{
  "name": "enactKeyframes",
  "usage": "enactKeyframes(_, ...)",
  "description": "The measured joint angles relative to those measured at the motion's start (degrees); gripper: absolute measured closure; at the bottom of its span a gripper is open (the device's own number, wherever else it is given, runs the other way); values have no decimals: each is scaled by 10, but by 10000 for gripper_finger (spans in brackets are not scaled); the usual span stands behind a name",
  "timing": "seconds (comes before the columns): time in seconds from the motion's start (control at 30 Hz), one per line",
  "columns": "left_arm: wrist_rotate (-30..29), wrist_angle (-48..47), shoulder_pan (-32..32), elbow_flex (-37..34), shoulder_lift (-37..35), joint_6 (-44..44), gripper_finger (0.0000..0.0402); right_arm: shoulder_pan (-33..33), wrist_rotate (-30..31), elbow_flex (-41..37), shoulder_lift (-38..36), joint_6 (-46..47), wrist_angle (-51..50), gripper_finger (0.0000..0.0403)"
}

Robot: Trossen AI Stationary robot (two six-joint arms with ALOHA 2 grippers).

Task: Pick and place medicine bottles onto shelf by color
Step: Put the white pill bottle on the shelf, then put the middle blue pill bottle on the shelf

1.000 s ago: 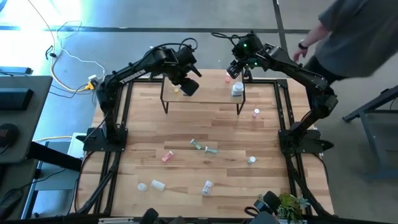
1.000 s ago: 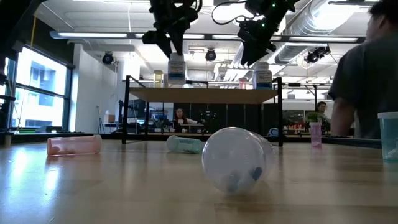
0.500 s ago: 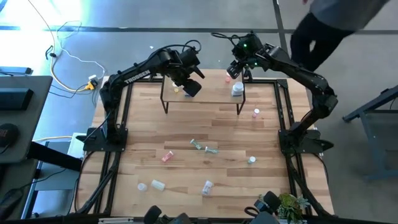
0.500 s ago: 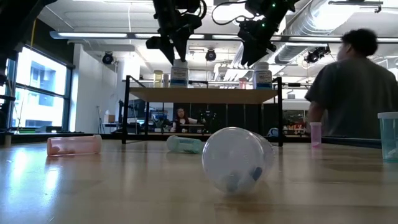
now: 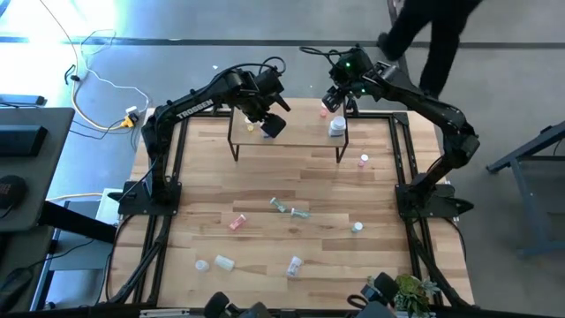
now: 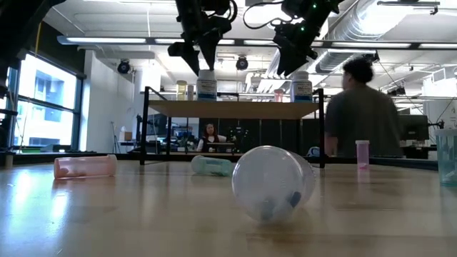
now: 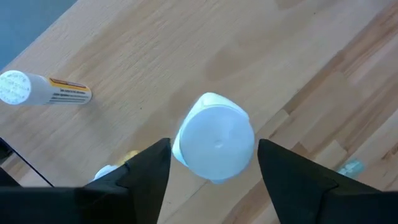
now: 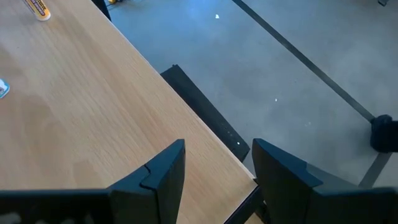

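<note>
Over the shelf's (image 5: 300, 141) left part, the left gripper (image 7: 214, 163) is held spread around a white bottle (image 7: 214, 137) standing there, untouched. Farther right, the right gripper (image 8: 214, 163) is kept open, empty, above the far edge.

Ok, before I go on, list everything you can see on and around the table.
shelf: one, light wood, far side of table
white bottles: three, upright on shelf, one at right end, one between left gripper's fingers
yellow bottle: one, on shelf
pink bottles: two on tabletop, upright, lying
clear bottles: several, lying on tabletop
person: one, beyond table
left gripper: open
right gripper: open, above shelf's right end
</note>
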Motion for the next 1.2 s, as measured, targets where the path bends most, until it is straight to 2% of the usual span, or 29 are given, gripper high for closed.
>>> enactKeyframes(0.37, 30, -1, 0, 0, -21, 15, 161, 11, -10, 0, -5, 25, -42, 224)
enactKeyframes(0.73, 4, -24, -3, 0, -82, 25, 161, 43, -18, 0, -57, 49, -79, 224)
enactKeyframes(0.97, -37, -68, -48, -1, -129, 51, 161, 79, -62, 0, -79, 90, -110, 224)
enactKeyframes(1.07, -65, -68, -78, -33, -156, 48, 161, 104, -82, 0, -83, 112, -120, 224)
enactKeyframes(1.2, -71, -40, -109, -129, -202, 22, 161, 149, -95, 0, -83, 134, -130, 224)
